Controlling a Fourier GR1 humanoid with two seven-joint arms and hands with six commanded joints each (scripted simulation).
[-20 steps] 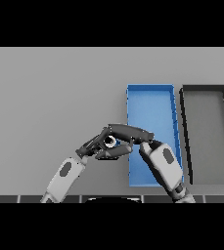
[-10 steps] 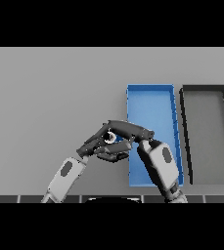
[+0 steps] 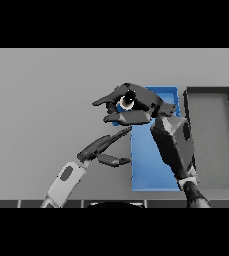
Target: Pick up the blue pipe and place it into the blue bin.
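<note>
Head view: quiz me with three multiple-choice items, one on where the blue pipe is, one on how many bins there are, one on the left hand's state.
1. Where is the blue pipe?
A. lying in the dark bin
B. held in the right hand at the blue bin's left edge
C. on the table far left

2. How many bins are on the table?
A. one
B. two
C. three

3. What is the left hand doing?
A. open, holding nothing
B. curled round the pipe
C. resting inside the blue bin

Answers: 1 B, the right hand wraps the pipe beside the blue bin. 2 B, the blue bin and the dark bin. 3 A, the left hand has straight fingers below the pipe.
</note>
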